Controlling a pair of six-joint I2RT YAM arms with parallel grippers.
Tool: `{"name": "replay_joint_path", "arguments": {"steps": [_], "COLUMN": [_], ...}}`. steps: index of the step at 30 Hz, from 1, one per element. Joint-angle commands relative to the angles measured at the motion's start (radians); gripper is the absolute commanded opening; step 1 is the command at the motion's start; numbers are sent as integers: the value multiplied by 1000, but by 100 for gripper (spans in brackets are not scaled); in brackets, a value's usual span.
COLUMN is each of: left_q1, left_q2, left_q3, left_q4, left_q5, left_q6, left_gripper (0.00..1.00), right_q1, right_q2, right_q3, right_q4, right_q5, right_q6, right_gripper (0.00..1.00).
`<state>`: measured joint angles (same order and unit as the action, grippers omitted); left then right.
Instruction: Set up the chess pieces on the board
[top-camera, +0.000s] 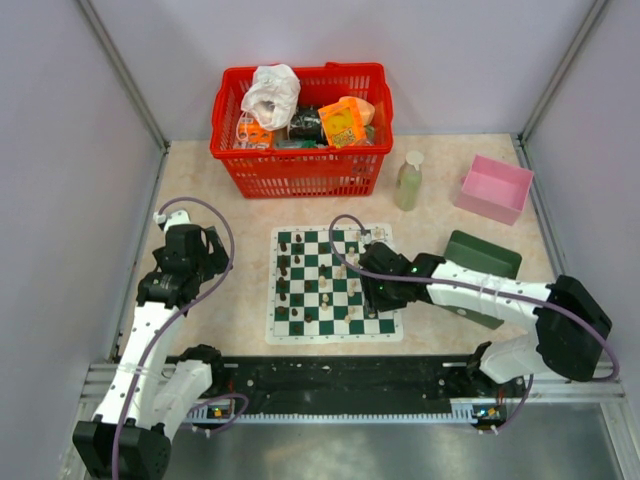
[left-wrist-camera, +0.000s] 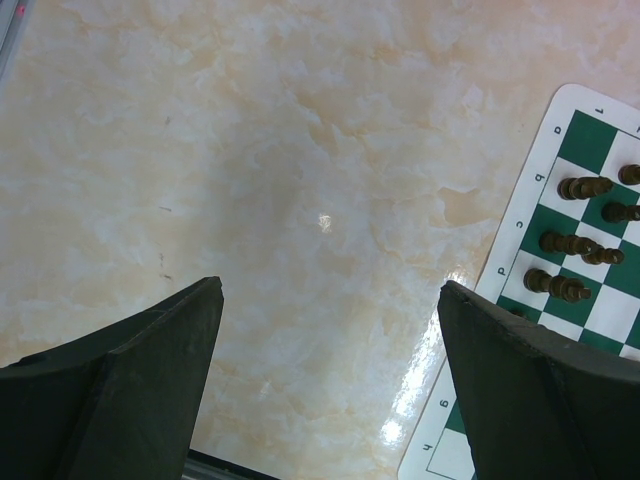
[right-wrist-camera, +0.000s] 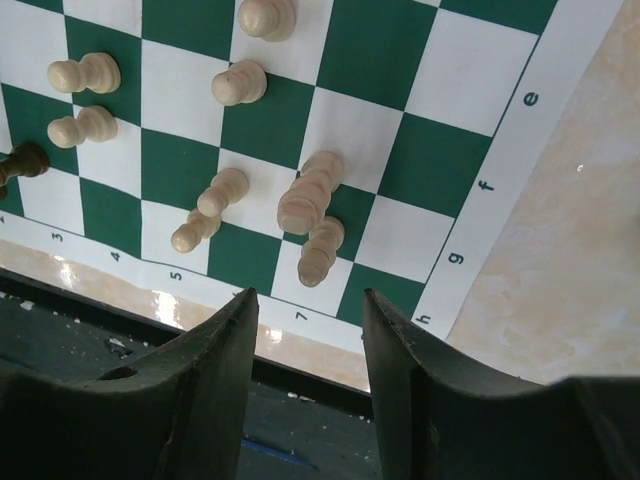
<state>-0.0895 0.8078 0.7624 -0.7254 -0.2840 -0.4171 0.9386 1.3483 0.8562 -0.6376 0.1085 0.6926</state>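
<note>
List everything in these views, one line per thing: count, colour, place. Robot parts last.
table: one, marbled beige, under everything
board: one, green and white checks, table centre
dark chess pieces: several, dark brown, on the board's left columns
cream chess pieces: several, cream, on the board's right part
basket: one, red, far side of the table, filled with packets
white bag: one, white, on top in the basket
bottle: one, pale green, upright, right of the basket
pink box: one, pink, far right
dark green box: one, dark green, right of the board, partly under the right arm
left gripper: one, black, open, over bare table left of the board
right gripper: one, black, jaws apart, empty, over the board's right edge
</note>
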Motion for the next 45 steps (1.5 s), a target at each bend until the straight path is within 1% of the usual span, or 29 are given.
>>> {"name": "replay_joint_path", "arguments": {"steps": [1,6,17,21,23,29,30,31,32,38,45], "left_q1": [-1,-1,-1,-1,-1,-1,-1,-1,-1,-1,-1], "left_q2": [-9,-10,-9,-7,-7,-7,-6,-4,-5,-5,-5], "left_q3": [-3,-3,-3,-3,-2,-3,-3,-3,-3,-3,-3], "left_q4": [37,35,35,35,35,35,35,35,35,37,37], "left_q5": [2,-1,-1,-1,-1,-3,-1,-1,-1,2,2], "left_q6": [0,-2,-2,-3,-2,-2,-2,-2,-3,-2,-2], "left_gripper": [94,93,94,93,94,94,94,94,94,93,93], "right_q1": [25,26,26,26,26,26,28,26,28,26,26], "right_q2": [41,81,109,118,117,104,103,104,106,95,9], "right_q3": [12,23,20,20,18,17,18,18,21,53,106], "right_q4": [35,44,90,95,93,79,78,78,73,32,-86], "right_q5": [14,43,45,36,33,34,37,37,42,45,68], "right_q6": [10,-2,-11,-8,-10,-13,-15,-18,-16,-33,-64], "right_gripper": [45,38,35,33,29,26,25,19,17,15,15]}}
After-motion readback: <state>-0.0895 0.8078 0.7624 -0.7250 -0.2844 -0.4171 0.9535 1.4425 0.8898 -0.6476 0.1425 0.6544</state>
